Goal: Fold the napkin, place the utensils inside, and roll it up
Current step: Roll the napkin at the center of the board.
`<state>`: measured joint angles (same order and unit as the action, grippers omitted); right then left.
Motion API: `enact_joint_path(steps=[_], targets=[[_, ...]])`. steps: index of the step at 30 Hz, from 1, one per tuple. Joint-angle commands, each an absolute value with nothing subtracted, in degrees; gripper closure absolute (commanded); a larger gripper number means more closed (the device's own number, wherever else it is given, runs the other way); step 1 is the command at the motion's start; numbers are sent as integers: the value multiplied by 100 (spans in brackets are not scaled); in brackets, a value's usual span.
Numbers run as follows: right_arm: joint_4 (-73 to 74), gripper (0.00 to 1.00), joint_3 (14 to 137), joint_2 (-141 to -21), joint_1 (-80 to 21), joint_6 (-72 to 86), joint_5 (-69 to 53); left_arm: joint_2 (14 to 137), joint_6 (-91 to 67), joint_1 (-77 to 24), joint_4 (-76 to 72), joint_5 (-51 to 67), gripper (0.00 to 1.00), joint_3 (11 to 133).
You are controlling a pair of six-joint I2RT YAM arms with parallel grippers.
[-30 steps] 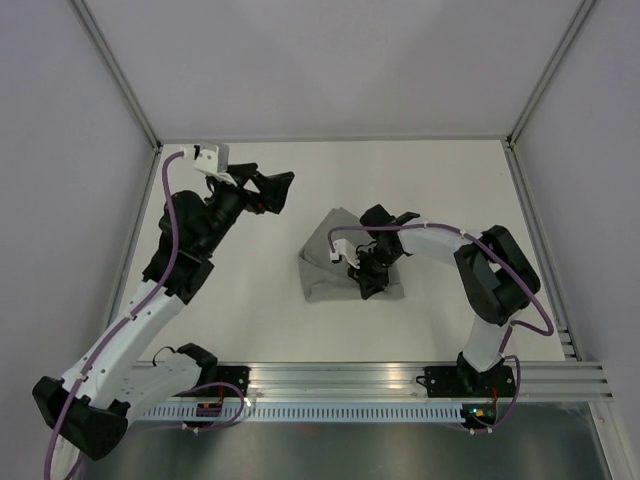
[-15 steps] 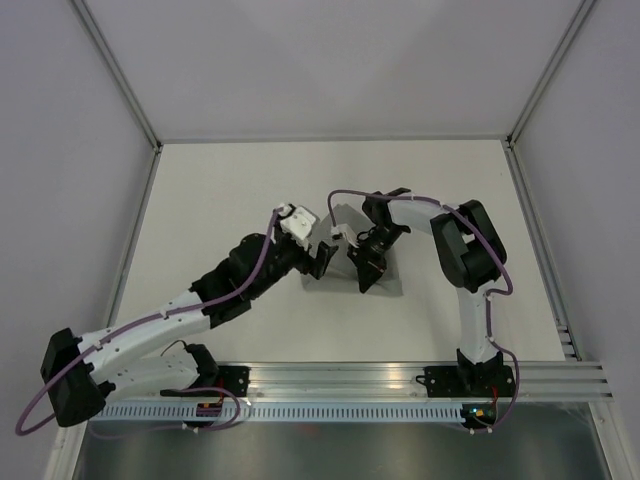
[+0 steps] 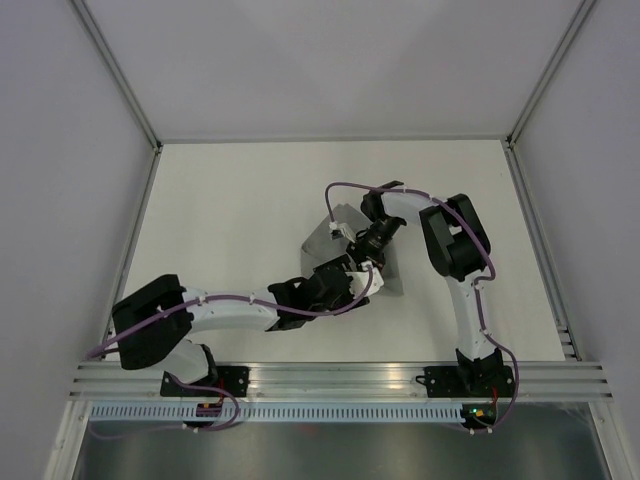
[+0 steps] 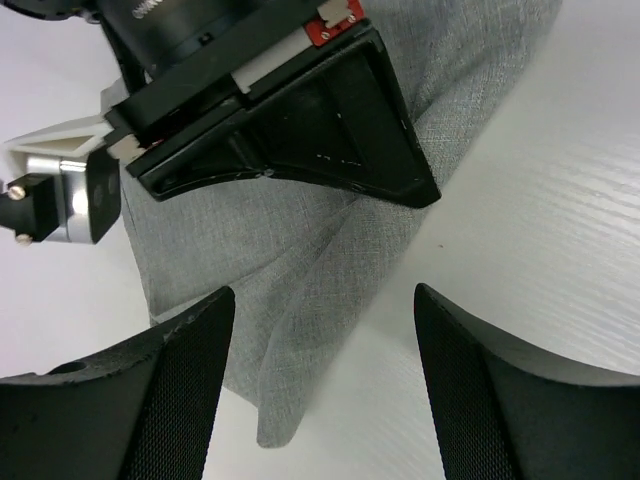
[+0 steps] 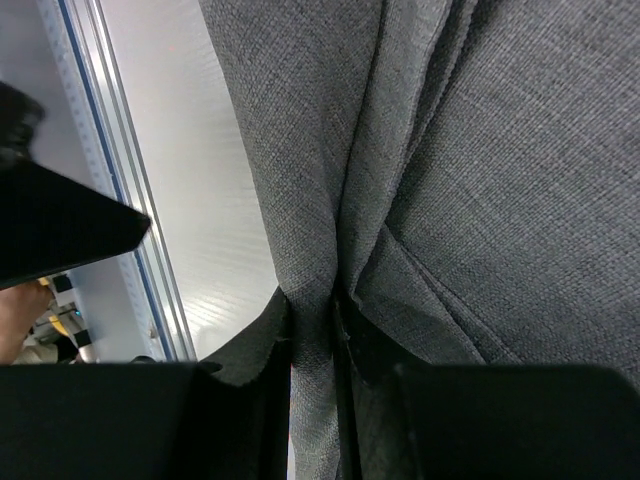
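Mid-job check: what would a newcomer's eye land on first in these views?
Both arms crowd onto the grey napkin, bunched in the middle of the table. The right gripper is shut on a fold of it. The left gripper hangs open over a corner of the cloth, close beside the other arm's finger.

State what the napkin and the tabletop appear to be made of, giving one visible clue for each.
Napkin: woven cloth, matte grey; fine weave and soft folds show. Tabletop: perhaps white laminate or painted board, slight sheen; faint grain-like lines.
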<state>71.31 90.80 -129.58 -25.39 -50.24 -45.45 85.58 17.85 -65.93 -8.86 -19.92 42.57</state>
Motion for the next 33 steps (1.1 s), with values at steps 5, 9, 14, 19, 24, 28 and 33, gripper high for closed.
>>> enact_joint_path(steps=[5,9,14,19,24,28,33], targets=[[6697,97,9360,-13570,-2355,-5511,-3410,9280,2979,-6645,-1546,-2083,24,4509],[6776,97,9448,-13623,-2355,-5520,-3436,9492,3102,-6653,-1705,-1960,24,4570],[6855,97,9510,-13711,-2355,-5511,-3454,9826,3226,-6724,-1934,-1934,23,4649],[6891,97,9545,-13764,-2347,-5511,-3498,10081,3085,-6724,-1925,-1846,24,4676],[6970,96,9606,-13746,-2338,-5555,-3656,10213,2761,-6653,-1943,-1714,31,4649],[7022,96,9615,-13737,-2329,-5572,-3779,10344,2453,-6539,-1758,-1503,46,4719],[7031,94,9606,-13693,-2294,-5572,-3937,10494,2023,-6478,-1512,-1292,71,4825]])
